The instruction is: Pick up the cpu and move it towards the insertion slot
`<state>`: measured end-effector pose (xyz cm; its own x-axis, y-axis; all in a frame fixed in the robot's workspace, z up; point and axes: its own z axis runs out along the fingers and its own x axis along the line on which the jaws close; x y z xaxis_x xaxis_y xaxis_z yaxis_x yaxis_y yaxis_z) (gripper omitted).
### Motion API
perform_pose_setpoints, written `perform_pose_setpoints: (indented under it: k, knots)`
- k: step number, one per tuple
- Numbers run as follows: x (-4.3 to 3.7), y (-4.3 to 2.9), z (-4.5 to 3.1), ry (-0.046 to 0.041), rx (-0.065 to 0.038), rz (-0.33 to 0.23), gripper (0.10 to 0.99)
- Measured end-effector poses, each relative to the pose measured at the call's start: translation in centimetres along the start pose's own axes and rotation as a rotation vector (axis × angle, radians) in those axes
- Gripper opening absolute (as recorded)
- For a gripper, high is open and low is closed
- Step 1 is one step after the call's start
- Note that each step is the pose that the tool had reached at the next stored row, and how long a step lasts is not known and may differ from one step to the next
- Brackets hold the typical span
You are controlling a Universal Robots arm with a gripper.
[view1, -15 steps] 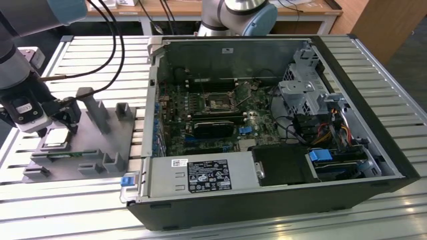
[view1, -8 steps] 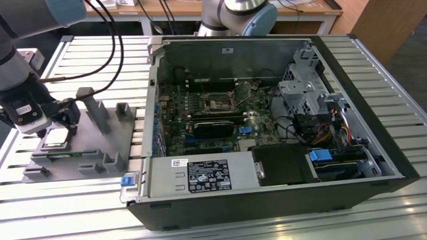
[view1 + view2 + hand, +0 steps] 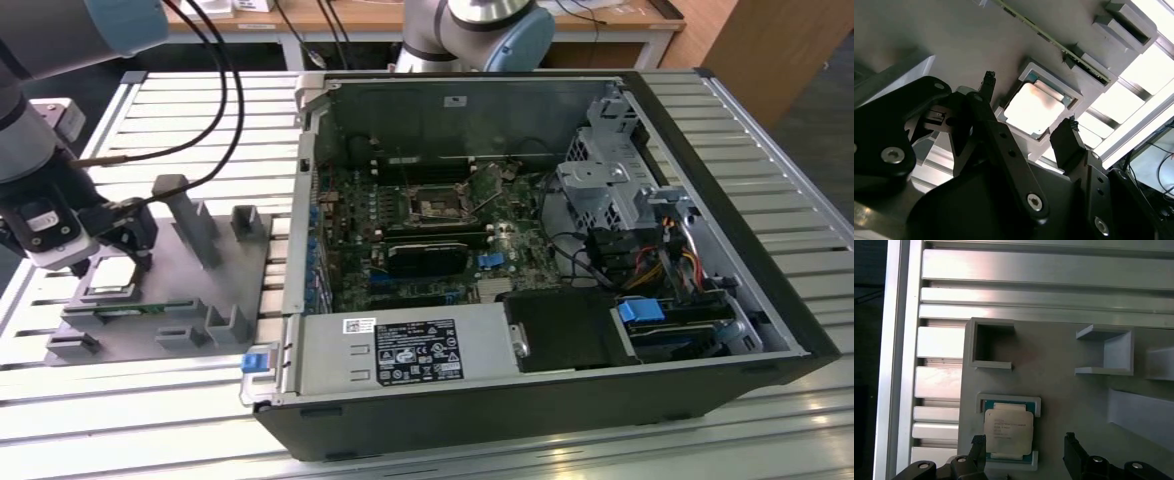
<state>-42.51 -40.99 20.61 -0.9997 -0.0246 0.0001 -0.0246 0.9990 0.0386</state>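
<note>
The cpu lies flat in a shallow square holder on the grey fixture plate, at the exterior view's left. Its pale silver lid shows in both wrist views. My gripper hangs just above it, open, holding nothing. In the second wrist view the gripper has one black fingertip on each side of the chip. In the first wrist view the gripper sits a little off the chip's centre. The insertion slot is on the motherboard inside the open computer case, far from the gripper.
Upright grey fixture blocks stand on the plate close to the gripper. The open computer case has a tall metal wall between plate and motherboard. Black cables hang from the arm. A second arm's base stands behind the case.
</note>
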Motion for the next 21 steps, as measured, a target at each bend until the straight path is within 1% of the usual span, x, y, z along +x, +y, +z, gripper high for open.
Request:
perform_pose_setpoints:
  k: [5,12,21]
  knots:
    - [0.22,0.01,0.08,-0.0001,0.000,0.000,0.722]
    - [0.30,0.11,0.17,-0.0001,0.000,0.000,0.722]
    - [0.37,0.15,0.56,-0.0001,0.000,0.001,0.722]
